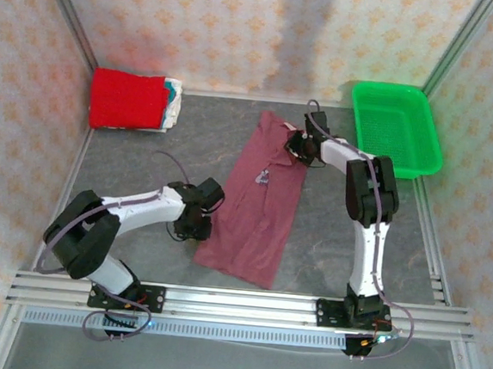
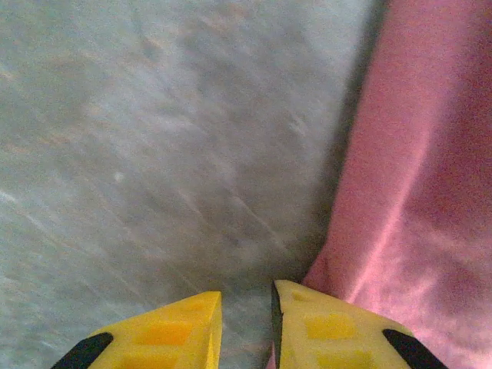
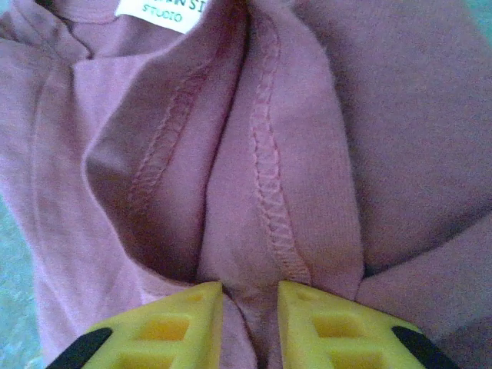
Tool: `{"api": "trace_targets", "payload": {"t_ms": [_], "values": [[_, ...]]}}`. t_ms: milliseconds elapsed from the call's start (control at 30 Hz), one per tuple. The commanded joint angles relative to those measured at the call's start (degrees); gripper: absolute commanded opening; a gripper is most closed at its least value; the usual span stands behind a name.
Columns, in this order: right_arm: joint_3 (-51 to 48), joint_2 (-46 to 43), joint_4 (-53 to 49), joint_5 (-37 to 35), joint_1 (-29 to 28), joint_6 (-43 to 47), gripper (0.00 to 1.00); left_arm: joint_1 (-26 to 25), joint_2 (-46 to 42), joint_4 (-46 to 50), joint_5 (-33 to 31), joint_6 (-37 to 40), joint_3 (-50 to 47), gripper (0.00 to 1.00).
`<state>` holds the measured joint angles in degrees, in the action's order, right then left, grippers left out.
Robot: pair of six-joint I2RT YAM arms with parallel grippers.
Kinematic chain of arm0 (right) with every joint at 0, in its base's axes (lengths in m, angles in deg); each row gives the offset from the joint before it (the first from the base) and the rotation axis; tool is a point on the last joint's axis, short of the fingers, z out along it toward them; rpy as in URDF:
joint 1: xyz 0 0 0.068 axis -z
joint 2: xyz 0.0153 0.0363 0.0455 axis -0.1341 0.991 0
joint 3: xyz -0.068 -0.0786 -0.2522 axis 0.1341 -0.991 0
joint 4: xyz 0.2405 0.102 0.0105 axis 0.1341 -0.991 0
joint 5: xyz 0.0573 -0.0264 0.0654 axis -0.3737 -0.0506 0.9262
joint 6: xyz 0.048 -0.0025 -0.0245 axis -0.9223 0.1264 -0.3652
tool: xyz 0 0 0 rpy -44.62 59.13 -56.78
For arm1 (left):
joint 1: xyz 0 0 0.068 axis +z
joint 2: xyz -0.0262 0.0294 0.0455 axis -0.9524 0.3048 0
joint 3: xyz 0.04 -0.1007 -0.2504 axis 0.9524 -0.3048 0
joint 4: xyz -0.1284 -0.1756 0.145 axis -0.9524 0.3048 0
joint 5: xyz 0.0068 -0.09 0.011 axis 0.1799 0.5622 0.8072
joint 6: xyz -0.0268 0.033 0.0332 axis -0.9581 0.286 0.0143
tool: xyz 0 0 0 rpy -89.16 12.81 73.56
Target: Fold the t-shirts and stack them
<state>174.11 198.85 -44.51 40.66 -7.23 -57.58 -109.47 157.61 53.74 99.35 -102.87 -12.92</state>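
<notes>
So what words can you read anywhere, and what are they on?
"STUDIO": on the white neck label of the maroon t-shirt; the line above it is cut off.
White print on the shirt, top view: too small to read.

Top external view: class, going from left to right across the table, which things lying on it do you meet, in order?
Stack of folded shirts → maroon t-shirt → green basket.
</notes>
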Motion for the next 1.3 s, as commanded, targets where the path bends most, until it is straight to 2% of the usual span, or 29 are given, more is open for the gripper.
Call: {"api": "trace_targets", "payload": {"t_ms": [0, 100, 167, 267, 367, 433, 533, 667, 767, 967, 1167, 1267], "values": [[2.47, -2.40, 0.57, 5.15, -0.01, 3.72, 0.29, -1.81, -5.16, -0.29, 4.68, -1.40, 1.12, 0.24], [1.03, -6.55, -1.39, 2.22, 1.02, 3.34, 0.35, -1.52, -6.94, 2.51, 1.46, 1.63, 5.34, 0.25], [-1.96, -10.06, -1.05, 1.22, 1.98, 1.33, 0.36, -0.29, -6.85, 2.21, 1.59, 4.22, 8.21, 0.25], [-7.56, -14.37, 2.75, 0.18, 2.93, -2.26, 0.39, 3.50, -5.43, -4.06, 2.85, 6.92, 11.01, 0.31], [-9.33, -14.97, 3.36, 1.45, 2.90, -4.47, 0.41, 7.85, 1.35, -7.61, 1.51, 8.23, 16.82, 0.31], [-9.00, -13.96, 1.78, 3.02, 2.92, -5.57, 0.42, 9.82, 8.20, -6.70, -1.70, 9.27, 22.66, 0.30], [-10.00, -13.43, 1.07, 3.48, 2.62, -5.75, 0.45, 11.36, 16.65, -6.49, -1.47, 11.34, 29.64, 0.29], [-8.35, -11.07, -2.25, 3.94, 1.90, -4.71, 0.46, 11.49, 23.77, -4.99, -1.97, 13.01, 35.49, 0.29], [-7.20, -9.03, -3.14, 4.00, 1.04, -3.71, 0.46, 11.46, 26.26, -6.18, -1.56, 12.70, 34.59, 0.29], [-3.00, -4.97, -3.42, 5.23, -0.08, -2.68, 0.43, 11.38, 25.19, -9.86, -0.53, 10.39, 27.67, 0.28], [-0.74, -3.19, -3.04, 5.88, -0.63, -2.89, 0.30, 9.82, 21.66, -12.95, -0.35, 6.12, 18.64, 0.28], [0.13, -2.99, -3.32, 4.91, -0.67, -2.14, 0.19, 7.87, 20.35, -13.53, 0.49, 3.06, 14.87, 0.27]]}}
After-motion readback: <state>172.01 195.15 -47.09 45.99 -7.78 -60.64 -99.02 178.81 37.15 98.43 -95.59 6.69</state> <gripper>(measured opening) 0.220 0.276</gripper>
